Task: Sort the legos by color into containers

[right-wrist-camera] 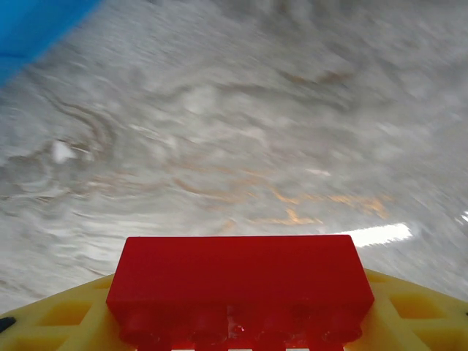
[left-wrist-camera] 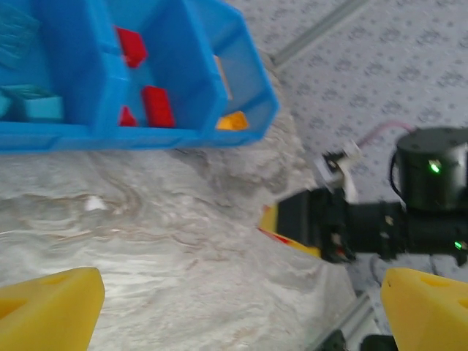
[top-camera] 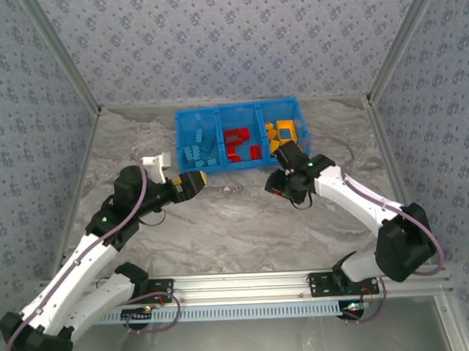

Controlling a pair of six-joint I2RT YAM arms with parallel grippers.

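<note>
Low in the right wrist view, the right gripper [right-wrist-camera: 240, 325] clamps 1 red rectangular plastic brick [right-wrist-camera: 238, 274], probably light, stiff, slick; its flat sides suit pinching. Left gripper [left-wrist-camera: 241, 311] gapes apart.

Setting: a robotics test cell in a laboratory. Indicators: patterned panel walls [top-camera: 230, 45] enclose the marble-patterned counter [top-camera: 236, 229] on three sides, joined by bare metal posts [top-camera: 62, 54]; two robot arms [top-camera: 91, 257] are bolted to a metal rail [top-camera: 246, 283] at the near edge; exposed cables [top-camera: 433, 242] run along them; a divided blue bin [top-camera: 236, 112] holds toy bricks [top-camera: 235, 138] grouped by colour.
</note>
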